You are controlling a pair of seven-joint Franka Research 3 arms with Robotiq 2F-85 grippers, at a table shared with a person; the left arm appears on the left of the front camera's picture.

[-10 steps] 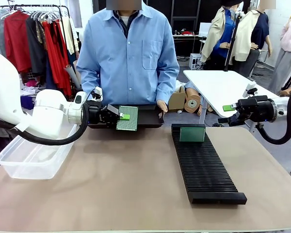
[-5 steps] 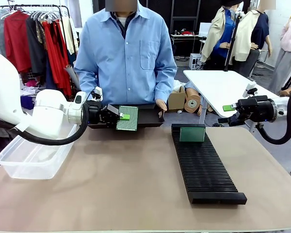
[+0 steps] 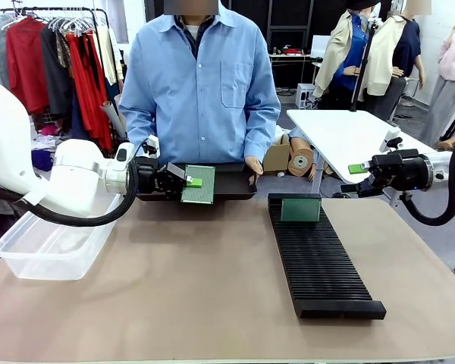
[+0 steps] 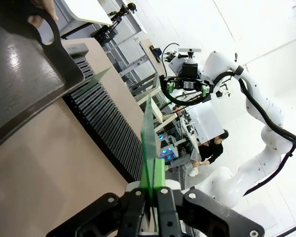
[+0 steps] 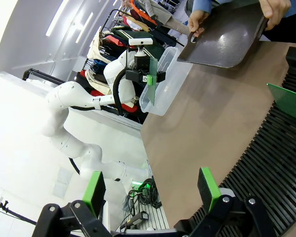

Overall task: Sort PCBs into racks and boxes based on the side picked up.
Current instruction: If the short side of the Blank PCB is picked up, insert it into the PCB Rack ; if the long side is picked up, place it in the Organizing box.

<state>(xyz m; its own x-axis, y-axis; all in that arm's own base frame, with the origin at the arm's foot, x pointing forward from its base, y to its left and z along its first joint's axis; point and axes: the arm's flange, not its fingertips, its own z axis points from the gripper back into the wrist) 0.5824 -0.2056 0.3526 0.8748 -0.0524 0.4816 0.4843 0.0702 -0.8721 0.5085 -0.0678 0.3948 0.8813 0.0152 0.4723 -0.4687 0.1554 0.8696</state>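
My left gripper (image 3: 191,182) is shut on a green PCB (image 3: 199,186) and holds it upright in the air, in front of the black tray. From the left wrist the same PCB (image 4: 149,140) appears edge-on, rising from between the closed fingers of that gripper (image 4: 152,186). A second PCB (image 3: 300,208) stands in a far slot of the long black rack (image 3: 322,262). The clear box (image 3: 49,249) sits at the table's left edge, below my left arm. At the right, my right gripper (image 3: 352,179) hovers open and empty above the table edge, its green pads (image 5: 94,190) wide apart.
A person in a blue shirt at the far side holds a flat black handled tray (image 3: 231,182) with both hands. The right wrist view takes in the rack (image 5: 266,158), the box (image 5: 164,81) and the tray (image 5: 227,34). A white side table (image 3: 349,136) stands back right.
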